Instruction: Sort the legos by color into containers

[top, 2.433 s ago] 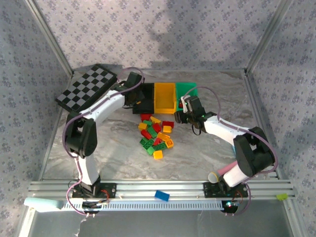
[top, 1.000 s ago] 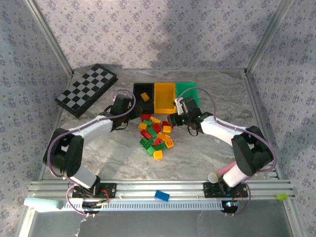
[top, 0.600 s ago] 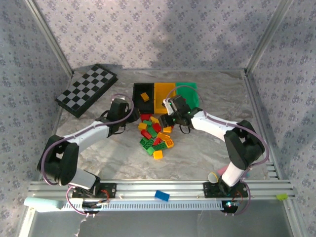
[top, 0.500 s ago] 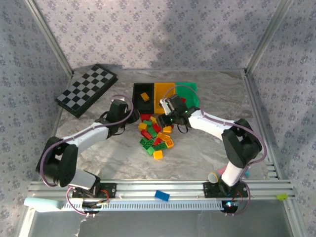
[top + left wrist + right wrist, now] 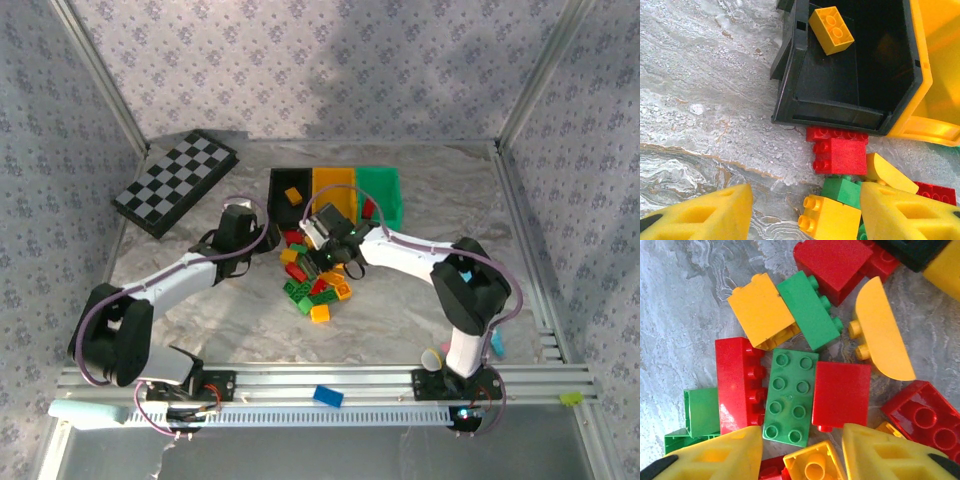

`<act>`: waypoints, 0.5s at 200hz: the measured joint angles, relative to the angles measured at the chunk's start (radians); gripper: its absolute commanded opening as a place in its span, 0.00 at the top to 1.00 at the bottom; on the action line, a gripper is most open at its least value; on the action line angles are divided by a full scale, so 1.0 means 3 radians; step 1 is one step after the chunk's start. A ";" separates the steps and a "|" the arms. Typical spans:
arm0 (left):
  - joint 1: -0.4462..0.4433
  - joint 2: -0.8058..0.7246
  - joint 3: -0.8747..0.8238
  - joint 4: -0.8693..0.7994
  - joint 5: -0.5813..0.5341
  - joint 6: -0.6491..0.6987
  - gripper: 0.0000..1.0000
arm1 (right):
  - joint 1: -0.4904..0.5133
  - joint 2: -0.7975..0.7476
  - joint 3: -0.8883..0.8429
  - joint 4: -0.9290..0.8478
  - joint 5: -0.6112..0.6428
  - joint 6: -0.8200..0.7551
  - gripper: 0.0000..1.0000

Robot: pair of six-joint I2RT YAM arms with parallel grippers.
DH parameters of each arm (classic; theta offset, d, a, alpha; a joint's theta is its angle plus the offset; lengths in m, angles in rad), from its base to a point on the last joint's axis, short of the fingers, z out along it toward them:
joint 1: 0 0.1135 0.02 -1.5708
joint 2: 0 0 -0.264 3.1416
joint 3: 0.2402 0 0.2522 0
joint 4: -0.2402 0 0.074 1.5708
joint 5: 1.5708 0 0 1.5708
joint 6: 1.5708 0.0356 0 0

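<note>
Red, green and yellow-orange legos (image 5: 318,278) lie jumbled in a loose heap just in front of three open containers in a row: black bin (image 5: 278,205) holding one yellow brick (image 5: 831,30), yellow bin (image 5: 335,185), green bin (image 5: 385,185).

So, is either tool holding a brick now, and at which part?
Nothing is held yet. The right tool straddles a yellow brick without clamping it; the left tool is open.

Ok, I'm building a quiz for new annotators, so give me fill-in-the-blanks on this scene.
The single brick in the black bin is ___.
The eight-stud brick just ahead of the right gripper is ___.
The lone brick on the near rail is ___.
Missing words: yellow, green, blue.
</note>
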 measured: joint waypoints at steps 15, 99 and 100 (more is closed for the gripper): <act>0.0000 0.0000 0.0000 -0.0001 0.0000 0.0013 0.41 | 0.0013 0.0025 0.0019 -0.0025 -0.0005 -0.0004 0.60; 0.0000 0.0000 0.0000 -0.0001 0.0000 0.0013 0.41 | 0.0067 0.0296 0.0209 -0.0024 -0.0112 -0.0003 0.60; 0.0000 0.0000 0.0000 -0.0001 0.0000 0.0014 0.41 | 0.0067 0.0299 0.0211 -0.0024 -0.0111 -0.0003 0.60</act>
